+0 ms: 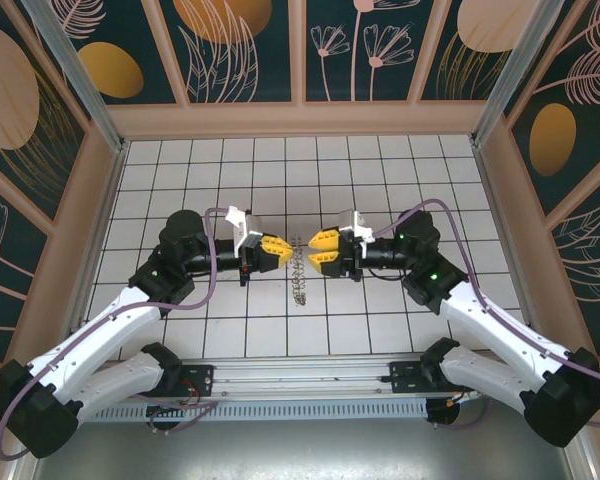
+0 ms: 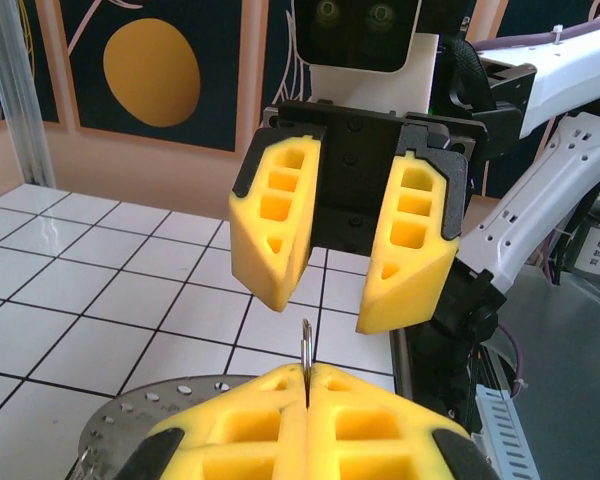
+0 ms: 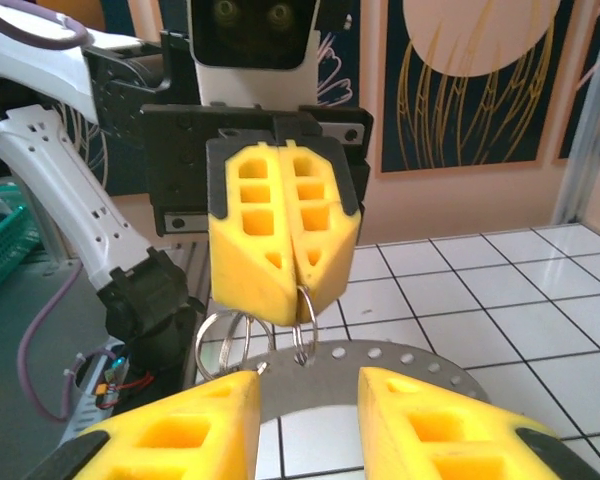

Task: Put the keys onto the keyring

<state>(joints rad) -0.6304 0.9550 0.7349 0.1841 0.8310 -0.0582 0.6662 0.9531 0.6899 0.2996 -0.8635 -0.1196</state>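
White tiles (image 1: 380, 160) are covering the table, with dark floral wall panels (image 1: 240, 40) standing around it. Over the middle of the table the keyring (image 1: 298, 272) is hanging between the 2 grippers, its fringe of fine wire loops showing as a thin coil-like strand from above; whether it is touching the tiles cannot be told. In the right wrist view the keyring (image 3: 410, 365) is showing as a flat grey band pierced with small holes, curving just beneath the left gripper (image 3: 292, 288). In the left wrist view the same perforated band (image 2: 130, 415) is lying low and to the left of the left gripper (image 2: 308, 375).

That gripper (image 1: 285, 250) is pressing its 2 yellow fingers together on a small wire loop (image 2: 306, 345) of the keyring, which is standing edge-on out of the seam between the tips. A larger wire loop (image 3: 199, 348) is dangling beside it.

Facing it, tip to tip and near it, the right gripper (image 1: 310, 245) is holding its fingers apart, with a clear gap between them and nothing in it. From the left wrist the right gripper (image 2: 330, 300) is hanging just above the pinched loop, and from its own camera its fingers (image 3: 310, 385) are flanking that loop without touching it
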